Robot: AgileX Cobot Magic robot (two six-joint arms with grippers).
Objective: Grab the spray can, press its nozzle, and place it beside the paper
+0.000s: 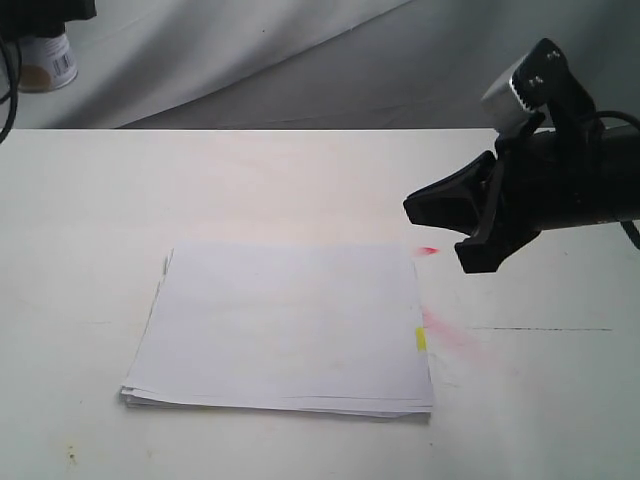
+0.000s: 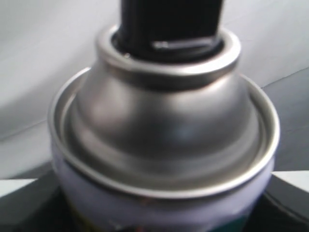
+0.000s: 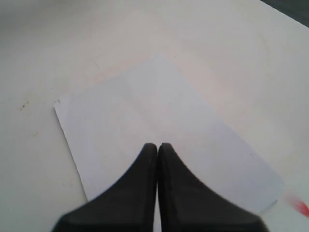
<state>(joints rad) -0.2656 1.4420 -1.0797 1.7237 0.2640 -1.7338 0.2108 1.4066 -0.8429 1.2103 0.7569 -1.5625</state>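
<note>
At the far left edge of the scene, the spray can (image 1: 45, 60) is seen raised against the grey backdrop (image 1: 300, 60), above the far edge of the bench (image 1: 300, 180). It is grasped by the left pincer (image 2: 159, 212), whose dark jaws are set at either side of the labelled body. The black nozzle (image 2: 171, 24) is seated atop the silver dome. The paper (image 1: 285, 320) is laid flat mid-bench, well apart from the can, with a yellow tab (image 1: 421, 340) at its right edge. The right pincer (image 3: 158, 145) is held above the bench near that edge, clenched on nothing, fingers pressed together. Red smears (image 1: 450, 335) are marked just beside the tab.
</note>
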